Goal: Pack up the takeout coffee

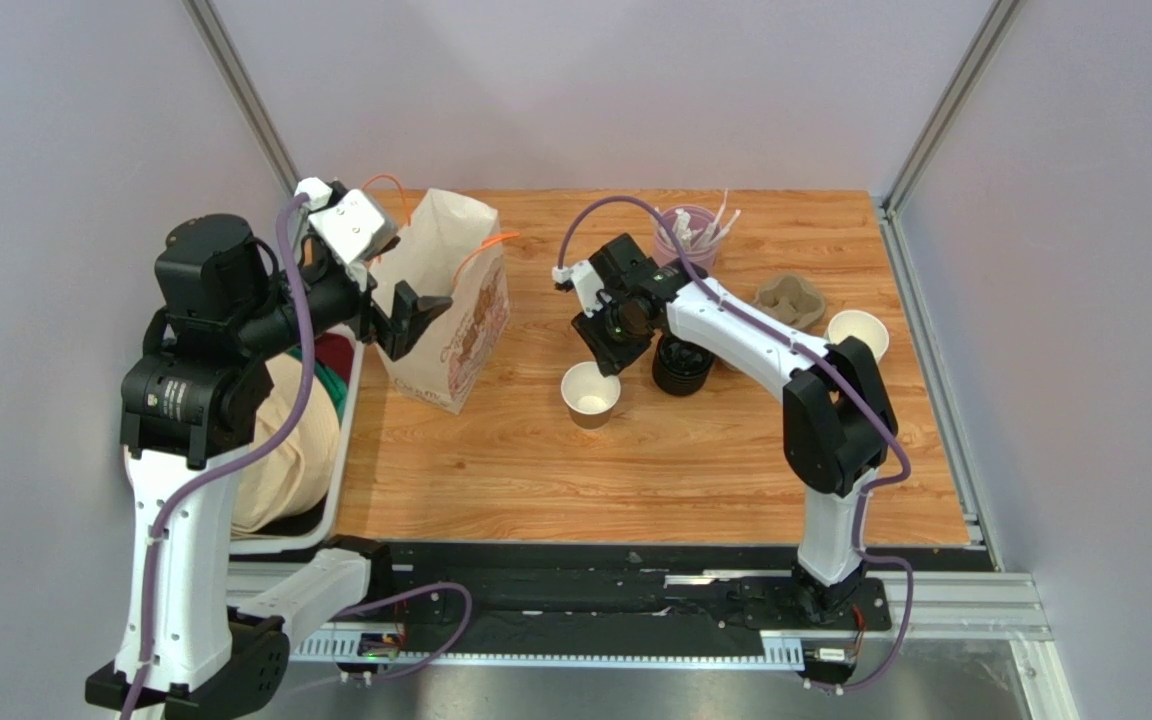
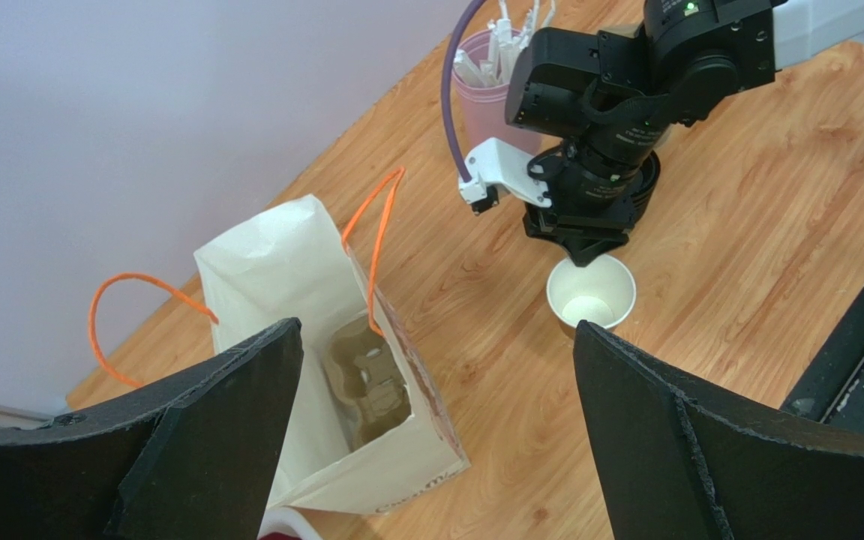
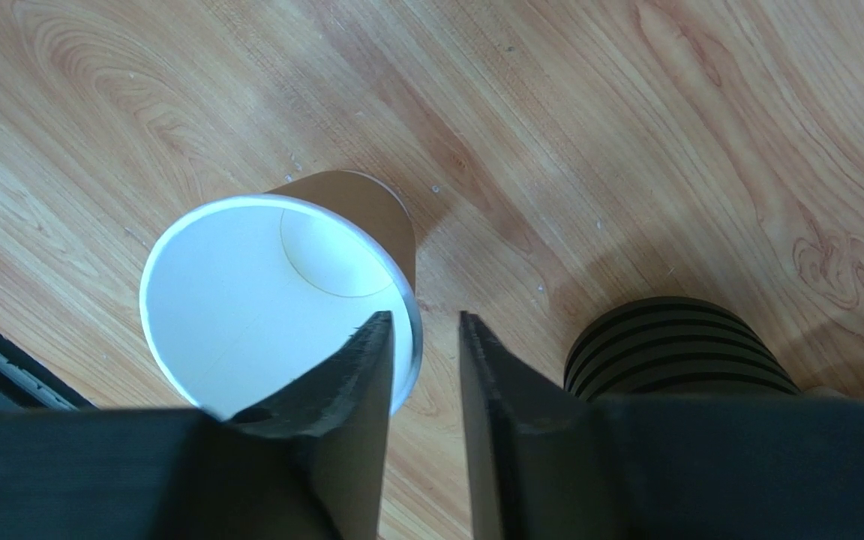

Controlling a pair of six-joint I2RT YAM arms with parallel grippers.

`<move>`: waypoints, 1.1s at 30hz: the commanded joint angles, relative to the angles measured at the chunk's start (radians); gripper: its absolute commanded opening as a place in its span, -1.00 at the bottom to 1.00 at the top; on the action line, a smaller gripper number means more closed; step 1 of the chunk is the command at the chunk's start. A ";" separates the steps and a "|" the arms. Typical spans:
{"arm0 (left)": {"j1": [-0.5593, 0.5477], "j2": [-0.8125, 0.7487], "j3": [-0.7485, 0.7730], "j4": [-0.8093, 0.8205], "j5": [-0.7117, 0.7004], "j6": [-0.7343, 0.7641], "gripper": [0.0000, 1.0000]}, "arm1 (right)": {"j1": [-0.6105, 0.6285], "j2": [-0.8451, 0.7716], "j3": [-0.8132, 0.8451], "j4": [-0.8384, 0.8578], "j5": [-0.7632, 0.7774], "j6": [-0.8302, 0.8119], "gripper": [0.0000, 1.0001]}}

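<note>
The right arm rises from its base at the table's (image 1: 657,465) 6 o'clock edge to a bent elbow. From there its white forearm stretches toward 10 o'clock, and the wrist tips the right gripper (image 3: 420,326) down at a slant. Its jaws stand slightly apart and straddle the rim of the cup (image 3: 273,304). One finger is inside the white interior, the other is outside, and a gap shows beside the wall, so there is no firm grip.

The cup stands upright and open-topped on the wood near the table's middle, at about 4 o'clock from the bag (image 1: 455,293) and apart from it. A stack of black lids (image 1: 683,368) sits just beside the cup at about 3 o'clock.

The left arm stands tall over its base at the 7 o'clock corner, with its upper joints folded and its forearm reaching toward 12 o'clock. The left gripper (image 2: 437,329) hangs above the bag with its jaws spread wide, holding nothing. The bag stands upright with its mouth open, and a brown carrier (image 2: 367,377) lies inside at the bottom.
</note>
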 commanded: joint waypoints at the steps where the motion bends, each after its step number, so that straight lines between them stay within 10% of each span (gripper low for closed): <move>1: 0.010 -0.009 -0.005 0.034 0.029 -0.022 0.97 | 0.002 -0.064 0.002 0.013 0.000 -0.024 -0.24; 15: 0.016 -0.006 -0.013 0.037 0.058 -0.030 0.98 | -0.106 -0.222 0.036 -0.134 0.213 -0.113 -0.13; 33: 0.043 -0.012 -0.043 0.052 0.099 -0.053 0.98 | -0.150 -0.202 -0.124 -0.107 0.103 -0.110 -0.10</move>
